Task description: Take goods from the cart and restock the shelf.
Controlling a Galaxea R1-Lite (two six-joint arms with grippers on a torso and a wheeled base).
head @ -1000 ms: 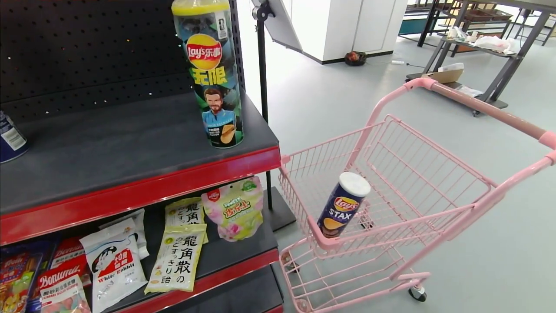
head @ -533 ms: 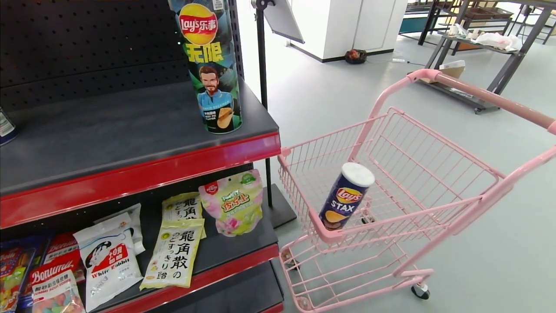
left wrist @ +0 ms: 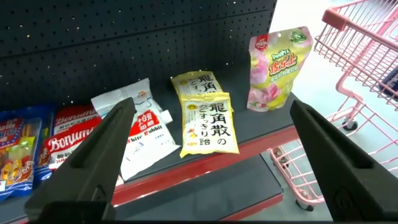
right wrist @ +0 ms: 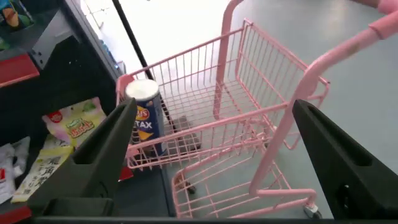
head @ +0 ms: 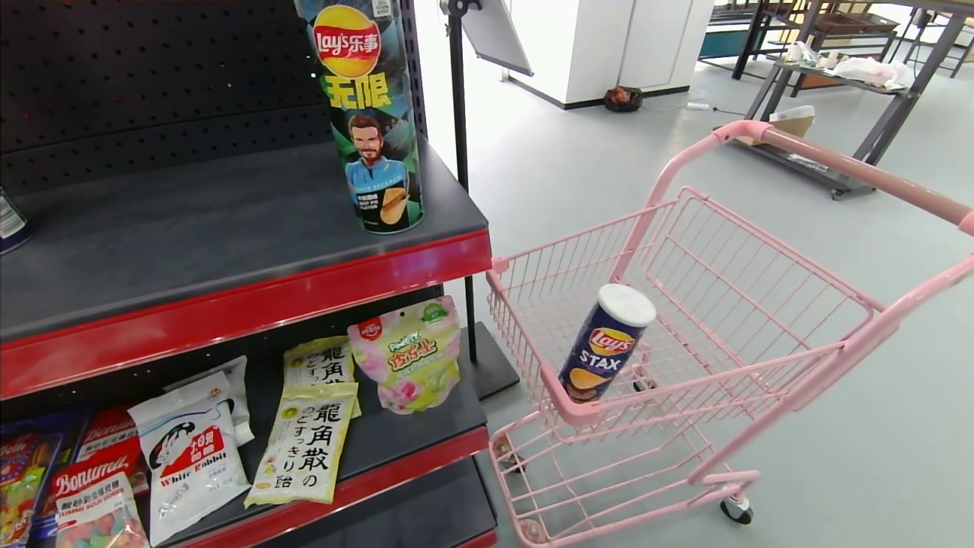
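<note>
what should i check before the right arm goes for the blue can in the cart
Right gripper open: ok, fingers spread wide.
Blue can free to grasp: ok, lid up, nothing on it, in a corner of the cart.
Gripper at the can: not ok, apart from it.
Room on the top shelf: ok, bare beside the tall green can.
Left gripper out of the way: ok, open, facing the snack bags.
</note>
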